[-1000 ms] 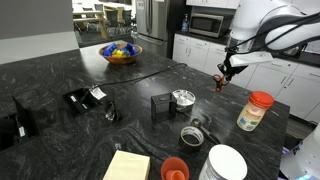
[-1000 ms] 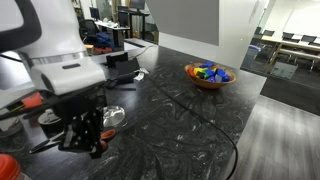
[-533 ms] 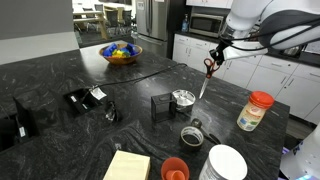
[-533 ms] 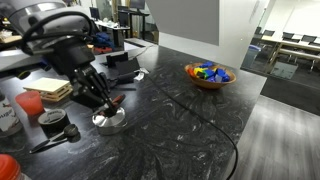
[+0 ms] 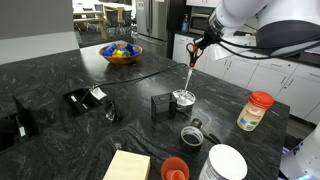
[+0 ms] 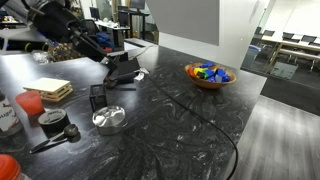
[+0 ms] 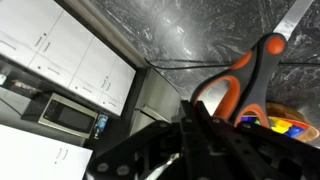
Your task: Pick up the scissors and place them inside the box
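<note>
My gripper [image 5: 203, 42] is shut on the scissors [image 5: 192, 52]. They have red loop handles, and the blades hang down and to the left, in the air above the round silver tin [image 5: 183, 98]. The small dark cube box [image 5: 160, 105] stands on the black counter just left of the tin, below and left of the scissors. The box also shows in an exterior view [image 6: 97, 97], behind the tin [image 6: 110, 120]. In the wrist view the orange-red handle [image 7: 245, 75] sits between my dark fingers [image 7: 165, 150], with the blade [image 7: 298, 14] pointing away.
A wooden bowl of coloured items [image 5: 121, 52] stands far back on the counter. A flat black case with white labels [image 5: 85, 97] lies at the left. A red-lidded jar [image 5: 255, 110], a white container [image 5: 225, 163], a red cup [image 5: 175, 168] and a small wooden block [image 5: 127, 166] stand near the front.
My gripper has carried the scissors leftwards and much higher, from over the counter's right side to above the silver tin. The scissors now hang with the blades down.
</note>
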You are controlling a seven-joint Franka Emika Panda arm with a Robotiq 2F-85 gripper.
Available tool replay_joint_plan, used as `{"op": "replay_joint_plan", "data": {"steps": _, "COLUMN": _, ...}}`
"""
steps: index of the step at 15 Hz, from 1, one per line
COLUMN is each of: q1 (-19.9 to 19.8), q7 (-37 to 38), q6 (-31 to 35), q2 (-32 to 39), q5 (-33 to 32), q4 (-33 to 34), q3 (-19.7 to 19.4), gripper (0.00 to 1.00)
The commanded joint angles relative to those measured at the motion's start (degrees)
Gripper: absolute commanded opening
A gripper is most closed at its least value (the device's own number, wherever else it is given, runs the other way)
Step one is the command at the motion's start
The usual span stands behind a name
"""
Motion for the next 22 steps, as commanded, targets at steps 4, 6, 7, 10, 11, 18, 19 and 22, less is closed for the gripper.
{"op": "replay_joint_plan", "data": {"steps": 4, "q1": 4.6, "q7": 4.0, "q6": -0.6, "q2": 8.6, "q5": -15.7, "q4": 5.3, "q3": -0.2, "gripper": 0.02}}
{"op": "replay_joint_plan", "data": {"steps": 6, "q1": 6.2, "q7": 4.0, "q6": -0.5, "q2": 8.0, "q5": -13.9, "q4": 4.0, "q3": -1.7, "gripper": 0.07}}
{"op": "replay_joint_plan", "data": {"steps": 7, "q1": 6.4, "q7": 4.1, "q6": -0.5, "q2": 8.6, "q5": -14.6, "q4": 4.5, "q3": -1.8, "gripper": 0.07}}
{"op": "replay_joint_plan", "data": {"steps": 10, "q1": 6.4, "q7": 4.1, "q6": -0.6, "q2": 8.7, "q5": -14.7, "q4": 5.0, "q3": -1.8, "gripper": 0.07}}
{"op": "replay_joint_plan", "data": {"steps": 11, "q1": 6.4, "q7": 4.1, "q6": -0.6, "q2": 8.7, "q5": -14.7, "q4": 5.0, "q3": -1.8, "gripper": 0.07}}
{"op": "replay_joint_plan", "data": {"steps": 18, "q1": 7.8, "q7": 4.5, "q6": -1.6, "q2": 8.9, "q5": -21.6, "q4": 7.1, "q3": -1.2, "gripper": 0.02}}
{"op": "replay_joint_plan", "data": {"steps": 19, "q1": 8.3, "q7": 4.3, "q6": -1.4, "q2": 8.9, "q5": -22.8, "q4": 7.8, "q3": -1.3, "gripper": 0.02}}
{"op": "replay_joint_plan", "data": {"steps": 22, "q1": 9.8, "q7": 3.7, "q6": -0.1, "q2": 9.1, "q5": -24.9, "q4": 9.3, "q3": -1.5, "gripper": 0.02}}
